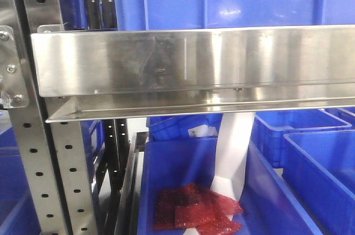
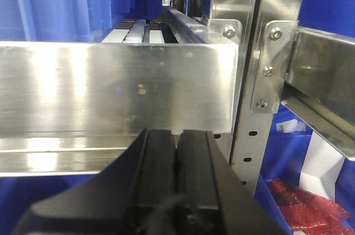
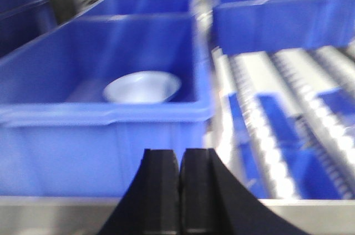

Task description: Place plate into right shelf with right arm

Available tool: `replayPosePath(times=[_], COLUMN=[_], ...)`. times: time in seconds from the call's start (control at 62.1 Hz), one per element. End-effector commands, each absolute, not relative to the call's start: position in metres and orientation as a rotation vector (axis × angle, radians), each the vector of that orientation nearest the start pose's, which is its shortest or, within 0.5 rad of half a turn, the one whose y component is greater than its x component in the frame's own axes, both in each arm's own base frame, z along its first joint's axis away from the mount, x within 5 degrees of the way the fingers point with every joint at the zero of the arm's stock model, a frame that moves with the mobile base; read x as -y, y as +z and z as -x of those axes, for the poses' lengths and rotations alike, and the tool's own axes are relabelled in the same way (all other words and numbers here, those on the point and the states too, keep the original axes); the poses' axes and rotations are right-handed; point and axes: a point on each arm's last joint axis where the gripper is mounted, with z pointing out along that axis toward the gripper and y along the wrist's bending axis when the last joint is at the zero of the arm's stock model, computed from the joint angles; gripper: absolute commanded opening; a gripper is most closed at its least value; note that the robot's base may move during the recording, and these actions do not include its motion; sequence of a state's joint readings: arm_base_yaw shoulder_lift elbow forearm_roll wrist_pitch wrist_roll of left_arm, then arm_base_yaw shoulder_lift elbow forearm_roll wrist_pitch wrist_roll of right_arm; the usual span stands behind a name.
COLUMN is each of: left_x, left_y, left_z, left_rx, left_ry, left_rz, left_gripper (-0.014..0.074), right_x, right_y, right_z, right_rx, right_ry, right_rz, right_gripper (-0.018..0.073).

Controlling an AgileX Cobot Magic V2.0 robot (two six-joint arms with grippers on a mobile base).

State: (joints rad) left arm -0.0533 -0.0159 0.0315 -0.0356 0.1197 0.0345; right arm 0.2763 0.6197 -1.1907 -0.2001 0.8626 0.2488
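The white plate (image 3: 142, 87) lies inside a large blue bin (image 3: 100, 141), seen only in the blurred right wrist view. My right gripper (image 3: 181, 154) is shut with nothing in it. It sits just in front of that bin's near wall, over the steel front lip (image 3: 50, 215) of the right shelf. In the front view the right shelf's broad lip (image 1: 188, 57) spans the frame, and neither the plate nor either arm shows there. The left gripper (image 2: 177, 135) is shut and empty, facing another brushed steel lip (image 2: 111, 85).
Perforated grey uprights (image 1: 33, 152) (image 2: 249, 91) stand beside the lip. Roller tracks (image 3: 288, 80) run right of the plate's bin, with further blue bins (image 3: 277, 13) behind. Below the shelf, a blue bin (image 1: 166, 163) holds red bubble-wrap packets (image 1: 194, 210) and a white card (image 1: 233, 146).
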Motion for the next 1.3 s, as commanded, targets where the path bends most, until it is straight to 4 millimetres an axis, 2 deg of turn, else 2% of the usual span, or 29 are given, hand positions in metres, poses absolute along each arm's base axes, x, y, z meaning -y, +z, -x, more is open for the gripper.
replayPosePath(times=[0.0, 0.113, 0.258, 0.515, 0.805, 0.918, 1.047, 1.288], left_x=[0.003, 0.003, 0.003, 0.003, 0.003, 0.003, 0.003, 0.003], left_y=[0.197, 0.197, 0.197, 0.197, 0.197, 0.197, 0.197, 0.197], left_z=[-0.056, -0.056, -0.056, -0.056, -0.056, -0.056, -0.056, -0.056], left_rx=[-1.538, -1.538, -1.538, -1.538, -1.538, -1.538, -1.538, -1.538], left_ry=[-0.051, -0.051, -0.051, -0.051, -0.051, -0.051, -0.051, -0.051], left_rz=[-0.034, -0.034, -0.034, -0.034, -0.034, -0.034, -0.034, -0.034], left_gripper=[-0.0047, -0.0047, -0.0047, -0.0047, -0.0047, -0.0047, -0.0047, -0.0047], right_x=[-0.002, 0.001, 0.001, -0.002, -0.001, 0.000, -0.001, -0.001], right_y=[0.476, 0.458, 0.419, 0.335, 0.265, 0.244, 0.227, 0.213], right_z=[-0.067, -0.063, -0.061, -0.061, -0.049, -0.047, -0.051, -0.054], right_rx=[-1.571, -1.434, -1.353, -1.373, -1.259, -1.221, -1.264, -1.418], right_ry=[0.107, 0.087, 0.084, 0.073, 0.069, 0.076, 0.074, 0.065], right_rz=[0.015, -0.034, -0.065, -0.024, -0.022, -0.031, -0.032, -0.019], right_gripper=[0.0056, 0.0056, 0.0056, 0.0056, 0.0056, 0.0056, 0.0056, 0.0056])
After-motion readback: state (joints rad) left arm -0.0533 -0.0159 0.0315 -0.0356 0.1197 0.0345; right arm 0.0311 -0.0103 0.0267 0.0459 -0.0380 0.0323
